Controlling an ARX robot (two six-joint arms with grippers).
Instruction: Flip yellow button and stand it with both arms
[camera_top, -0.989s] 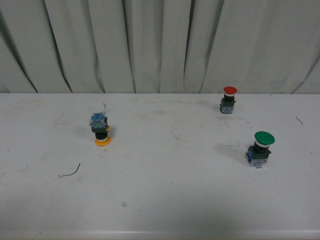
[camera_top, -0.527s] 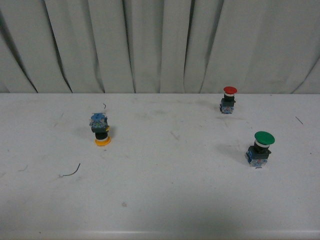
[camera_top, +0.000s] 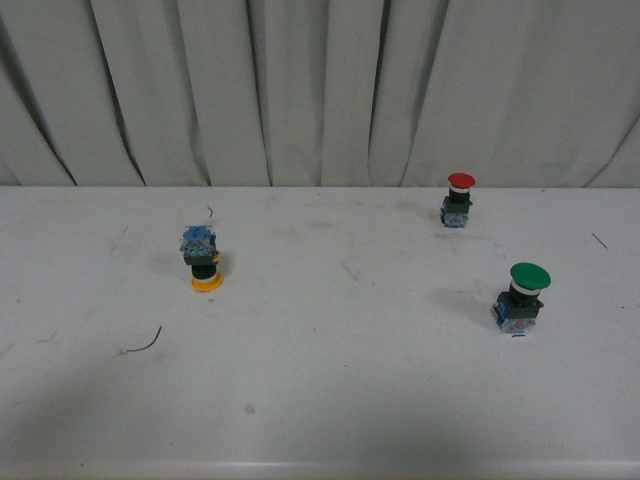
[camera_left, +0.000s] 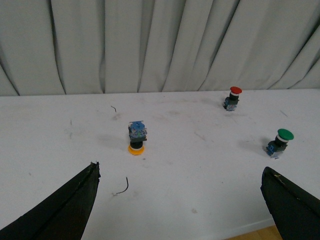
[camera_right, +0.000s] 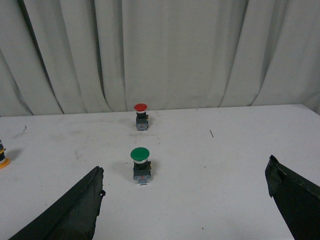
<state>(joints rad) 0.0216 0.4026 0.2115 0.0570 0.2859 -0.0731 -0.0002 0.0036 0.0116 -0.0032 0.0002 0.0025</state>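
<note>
While yellow button (camera_top: 204, 262) rests cap-down (upside down), left claw (camera_left: 180, 169) spread apart, right claw (camera_right: 185, 165) seemingly apart too

Lab test bench — white table (camera_top: 320, 400), grey curtain (camera_top: 300, 90) backdrop

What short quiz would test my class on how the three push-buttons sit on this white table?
1. True or false: the small yellow-capped push-button rests cap-down on the white table.
2. Fill in: in the front view, the green-capped round push-button stands on the table's ___ side.
3. Which stands nearest the pleated grey curtain? A yellow button; B green button; C red-capped push-button.
Key: 1 true; 2 right; 3 C.
</note>
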